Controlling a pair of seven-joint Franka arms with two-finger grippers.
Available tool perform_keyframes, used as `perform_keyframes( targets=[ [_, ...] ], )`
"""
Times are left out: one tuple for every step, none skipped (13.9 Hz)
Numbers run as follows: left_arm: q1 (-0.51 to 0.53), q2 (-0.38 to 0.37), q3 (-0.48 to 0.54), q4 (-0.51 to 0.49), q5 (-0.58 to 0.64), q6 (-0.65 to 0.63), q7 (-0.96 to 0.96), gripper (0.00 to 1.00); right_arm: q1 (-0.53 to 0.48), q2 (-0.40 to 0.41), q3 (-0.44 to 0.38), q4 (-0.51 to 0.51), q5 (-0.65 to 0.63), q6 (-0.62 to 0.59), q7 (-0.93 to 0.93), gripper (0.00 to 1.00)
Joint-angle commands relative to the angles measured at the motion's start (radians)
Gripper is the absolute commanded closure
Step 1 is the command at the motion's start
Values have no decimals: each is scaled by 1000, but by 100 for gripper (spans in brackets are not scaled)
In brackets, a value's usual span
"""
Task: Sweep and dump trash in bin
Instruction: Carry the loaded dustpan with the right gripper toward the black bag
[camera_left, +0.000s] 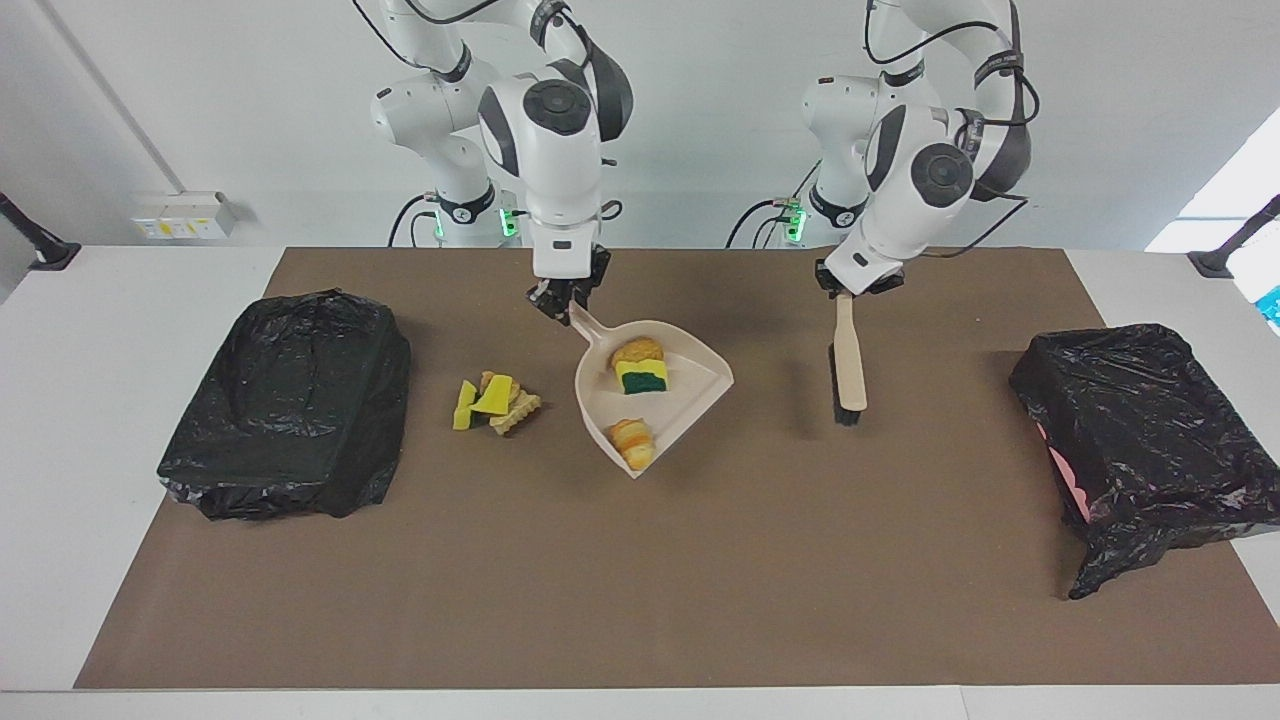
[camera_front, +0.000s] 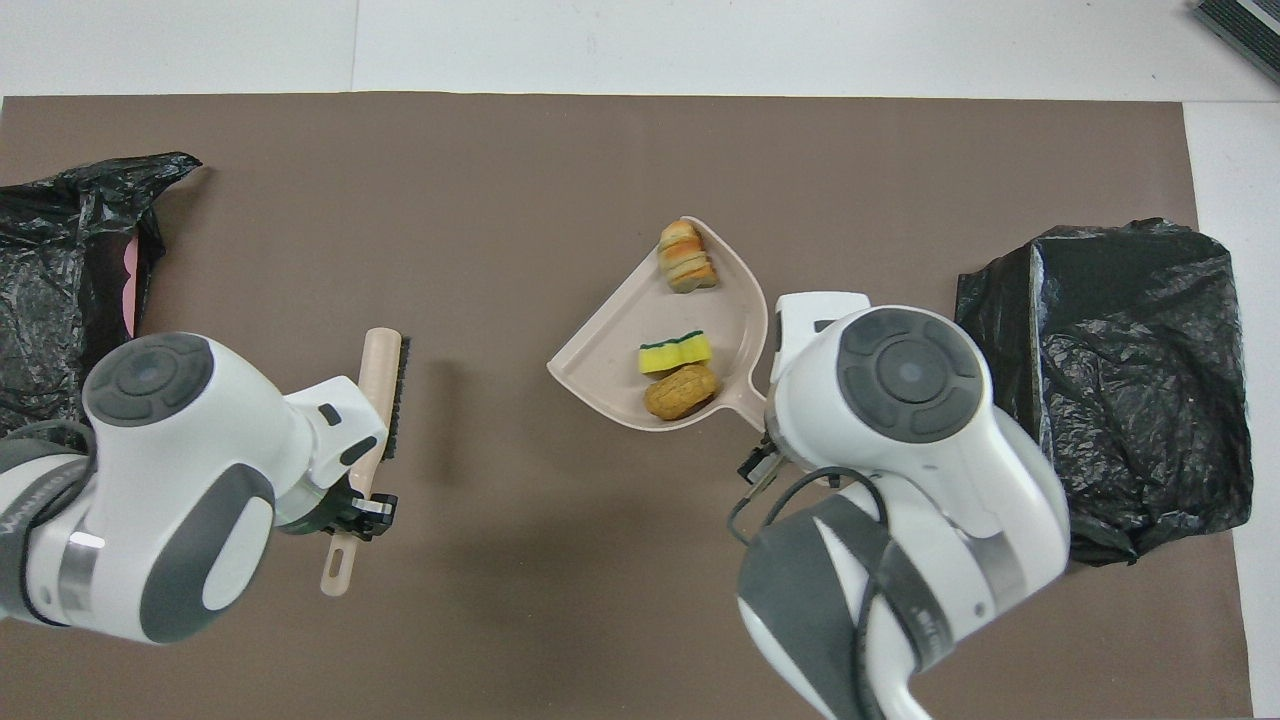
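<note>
My right gripper (camera_left: 568, 297) is shut on the handle of the beige dustpan (camera_left: 692, 385), which it holds over the mat beside a pile of trash. In the pan lie a brown lump (camera_left: 638, 352), a yellow-green sponge chunk (camera_left: 642, 377) and a striped bread-like lump (camera_left: 632, 440); they also show in the overhead view (camera_front: 677, 350). The trash pile (camera_left: 495, 402), yellow sponge pieces and tan lumps, lies on the mat between the pan and a bin; my right arm hides it in the overhead view. My left gripper (camera_left: 858, 283) is shut on the handle of the beige brush (camera_left: 849, 365), bristles down above the mat.
A bin covered with a black bag (camera_left: 290, 400) stands at the right arm's end of the table. A second black-bagged bin (camera_left: 1140, 420) stands at the left arm's end. A brown mat (camera_left: 640, 600) covers the table.
</note>
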Motion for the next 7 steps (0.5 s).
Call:
perform_keyframes(
  targets=[
    [-107,-30,8,-36,-22,6,-114,100,-106,-48,9,1,-15,-57,-86,100],
    [-135,-33,8,-44,-51,18,-140,100,-155,-64,9,1,-19,-85,-135,100],
    [-175,-31,8,-47,-69,21,-159,100,-204,-78,9,1,-27,-108,-200,100],
    [-215,-31,8,-59,-91,27,-194,100,-252,-91,9,1,-30,-127,-275,100],
    [-261,-31,8,-77,-115,74,-254,100,-307,-101,8,3,-35,-148,-357,100],
    [-290,-31,7,-106,-134,126,-306,100,-362,-111,8,3,-45,-163,-440,100],
    [-334,-30,8,-133,-164,165,-331,100,-424,-115,8,3,-56,-173,-541,100]
  ],
)
